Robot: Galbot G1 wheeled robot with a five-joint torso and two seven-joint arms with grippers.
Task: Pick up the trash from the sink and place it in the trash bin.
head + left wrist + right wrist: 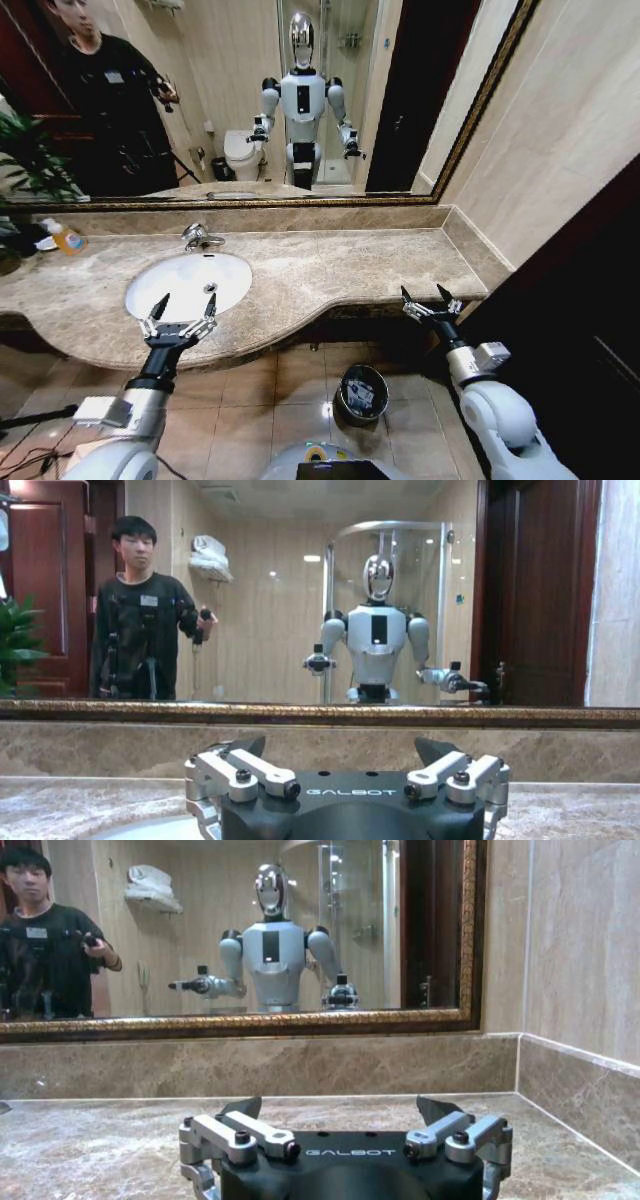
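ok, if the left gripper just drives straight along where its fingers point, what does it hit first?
Probably nothing at once: the left gripper, fingers open, points over the front rim of the white oval sink toward the chrome faucet. If its height holds, the faucet looks first; if it points down, the basin. Depth is unclear.

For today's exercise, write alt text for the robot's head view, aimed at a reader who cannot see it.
A white oval sink in a beige marble countertop looks empty, with the robot's open left gripper over its front rim and its open right gripper at the counter's right front edge. A small dark trash bin stands on the tiled floor below, with something pale inside.
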